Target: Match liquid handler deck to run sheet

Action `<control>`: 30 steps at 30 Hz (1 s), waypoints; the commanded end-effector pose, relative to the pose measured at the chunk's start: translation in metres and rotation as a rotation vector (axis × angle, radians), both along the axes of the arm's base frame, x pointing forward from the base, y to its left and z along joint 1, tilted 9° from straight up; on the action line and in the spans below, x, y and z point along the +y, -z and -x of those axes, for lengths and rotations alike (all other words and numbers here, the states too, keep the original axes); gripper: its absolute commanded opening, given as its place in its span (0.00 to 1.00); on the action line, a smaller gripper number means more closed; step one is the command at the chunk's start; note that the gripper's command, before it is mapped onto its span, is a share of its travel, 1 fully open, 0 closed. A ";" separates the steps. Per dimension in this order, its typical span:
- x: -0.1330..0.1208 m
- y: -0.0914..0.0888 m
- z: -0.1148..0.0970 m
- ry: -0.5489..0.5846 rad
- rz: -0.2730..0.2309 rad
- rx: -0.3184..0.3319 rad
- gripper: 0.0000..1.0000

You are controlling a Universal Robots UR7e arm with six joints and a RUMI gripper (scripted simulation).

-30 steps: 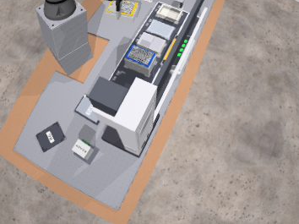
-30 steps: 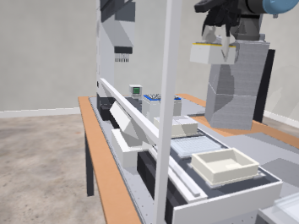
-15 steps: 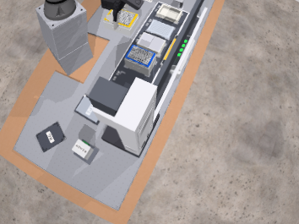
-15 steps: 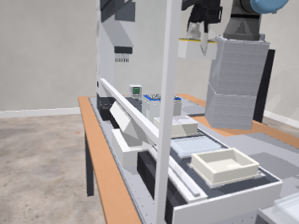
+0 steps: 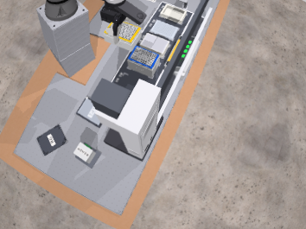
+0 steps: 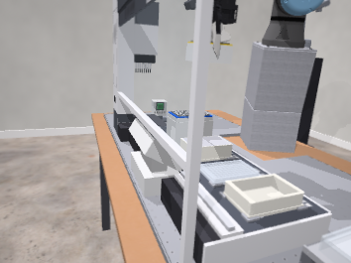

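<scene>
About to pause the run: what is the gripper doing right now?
Gripper: shut on the yellow tip rack, held above the deck.

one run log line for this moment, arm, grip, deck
arm: beside deck | end effector: shut on yellow tip rack, carried above table | deck: blue tip rack, sealed block, plate, open reservoir seated

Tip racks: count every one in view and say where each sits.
2. The yellow-rimmed tip rack is held in the gripper beside the deck row. The blue-rimmed tip rack sits on the deck next to the shelf unit, which could hide others.
</scene>
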State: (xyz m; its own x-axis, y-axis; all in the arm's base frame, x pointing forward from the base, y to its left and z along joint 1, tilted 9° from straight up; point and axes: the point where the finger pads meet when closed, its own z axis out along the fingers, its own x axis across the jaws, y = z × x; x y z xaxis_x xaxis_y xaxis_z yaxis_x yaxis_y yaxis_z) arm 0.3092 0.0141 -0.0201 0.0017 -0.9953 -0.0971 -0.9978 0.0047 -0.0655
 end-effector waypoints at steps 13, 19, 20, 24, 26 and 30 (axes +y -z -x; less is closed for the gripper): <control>-0.078 0.037 -0.077 -0.020 -0.047 -0.001 0.00; -0.078 0.037 -0.077 -0.018 -0.047 -0.001 0.00; -0.078 0.037 -0.077 -0.018 -0.047 -0.001 0.00; -0.079 0.037 -0.077 -0.018 -0.047 -0.001 0.00; -0.079 0.037 -0.077 -0.018 -0.047 -0.001 0.00; -0.079 0.037 -0.077 -0.018 -0.047 -0.001 0.00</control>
State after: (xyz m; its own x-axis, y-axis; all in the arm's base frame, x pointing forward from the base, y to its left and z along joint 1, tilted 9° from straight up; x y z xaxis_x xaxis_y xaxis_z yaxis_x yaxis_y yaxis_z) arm 0.3801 -0.0618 -0.0560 0.0180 -0.9887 -0.1488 -0.9982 -0.0093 -0.0595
